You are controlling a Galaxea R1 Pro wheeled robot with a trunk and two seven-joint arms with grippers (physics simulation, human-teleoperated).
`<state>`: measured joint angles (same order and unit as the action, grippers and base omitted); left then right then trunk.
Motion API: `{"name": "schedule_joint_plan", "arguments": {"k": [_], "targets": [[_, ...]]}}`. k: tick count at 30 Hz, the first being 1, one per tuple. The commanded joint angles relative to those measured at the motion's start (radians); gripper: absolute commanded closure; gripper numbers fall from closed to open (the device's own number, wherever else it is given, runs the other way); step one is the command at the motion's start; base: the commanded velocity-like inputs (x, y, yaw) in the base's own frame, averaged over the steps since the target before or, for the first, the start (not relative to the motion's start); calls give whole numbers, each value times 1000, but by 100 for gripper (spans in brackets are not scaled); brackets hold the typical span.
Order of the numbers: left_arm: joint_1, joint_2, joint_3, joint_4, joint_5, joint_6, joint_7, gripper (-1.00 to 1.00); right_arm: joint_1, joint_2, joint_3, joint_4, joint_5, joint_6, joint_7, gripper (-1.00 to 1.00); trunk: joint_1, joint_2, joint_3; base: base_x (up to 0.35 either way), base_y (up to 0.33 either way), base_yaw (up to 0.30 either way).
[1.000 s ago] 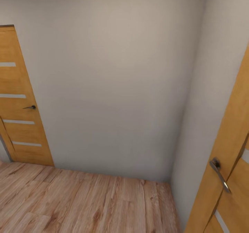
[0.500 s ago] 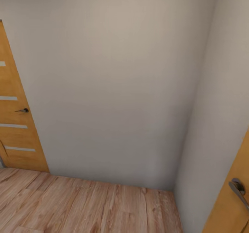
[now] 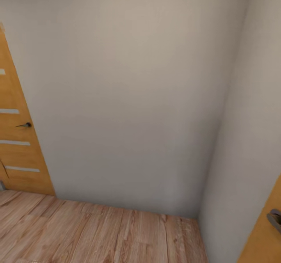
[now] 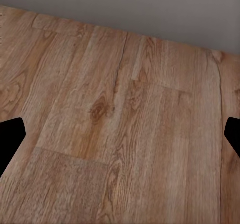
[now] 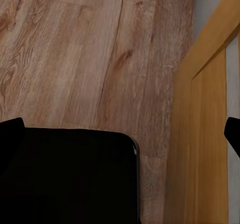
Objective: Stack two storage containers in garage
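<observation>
Transit, wood-plank floor (image 4: 120, 134). Both pincers, left (image 4: 120, 139) and right (image 5: 120, 134): wide open, empty. Door (image 5: 205, 134) beside right pincer; you steer clear.

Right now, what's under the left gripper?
Under the left gripper, open and empty, lies light wood-plank flooring running to a grey wall. Nothing covers it.

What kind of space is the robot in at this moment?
Probably an indoor hallway corner: plain white walls meeting, light wood-plank flooring, and wooden doors, one at left, another at right.
</observation>
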<state>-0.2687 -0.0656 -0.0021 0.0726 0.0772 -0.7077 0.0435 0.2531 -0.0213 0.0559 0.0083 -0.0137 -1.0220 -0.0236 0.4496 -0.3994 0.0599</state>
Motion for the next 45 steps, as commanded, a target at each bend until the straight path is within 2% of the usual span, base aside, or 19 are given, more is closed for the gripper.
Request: {"name": "schedule_joint_plan", "arguments": {"k": [1, 39, 45], "targets": [[-1, 0, -1, 4, 6, -6, -1, -100, 0, 0, 5, 1, -2, -3, -3, -100, 0, -1, 0, 1, 0, 207], [-1, 0, -1, 4, 6, -6, -1, -100, 0, 0, 5, -2, -2, -3, -3, -100, 0, -1, 0, 0, 0, 288], [-1, -1, -1, 4, 6, -6, -1, -100, 0, 0, 5, -2, -2, -3, -3, -100, 0, -1, 0, 11, 0, 118]]}}
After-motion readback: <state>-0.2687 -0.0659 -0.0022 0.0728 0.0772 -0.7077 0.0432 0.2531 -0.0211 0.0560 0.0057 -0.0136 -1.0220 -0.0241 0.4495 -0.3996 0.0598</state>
